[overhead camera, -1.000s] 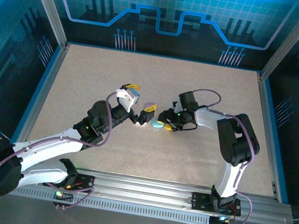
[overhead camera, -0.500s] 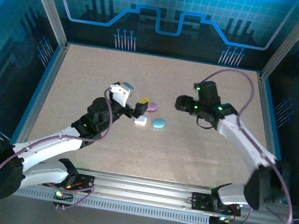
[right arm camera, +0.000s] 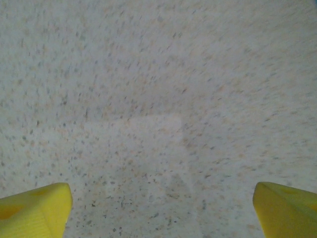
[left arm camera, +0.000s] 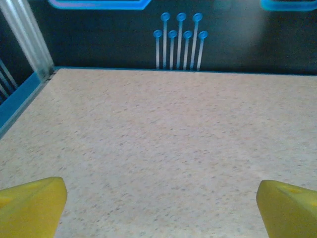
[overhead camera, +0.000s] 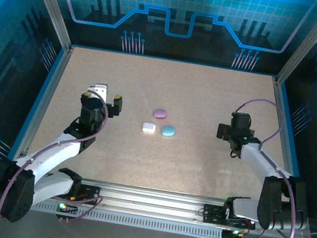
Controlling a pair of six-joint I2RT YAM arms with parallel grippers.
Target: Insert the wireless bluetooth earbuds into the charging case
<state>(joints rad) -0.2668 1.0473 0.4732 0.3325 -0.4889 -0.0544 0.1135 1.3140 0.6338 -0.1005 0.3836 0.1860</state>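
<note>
Tabletop point(overhead camera: 210, 97), cases point(overhead camera: 148, 128) — between left gripper point(overhead camera: 107, 96), right gripper point(right arm camera: 161, 210)

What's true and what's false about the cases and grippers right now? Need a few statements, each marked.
1. Three cases lie on the table: a pink case, a white case and a teal case. True.
2. The right gripper holds the teal case. False: its jaws are wide open over bare table, well to the right of the cases.
3. The left gripper is open with nothing between its fingers. True.
4. The pink case lies nearer the arm bases than the white case. False: it lies farther from them.
5. The white case lies to the left of the teal case, apart from it. True.
</note>
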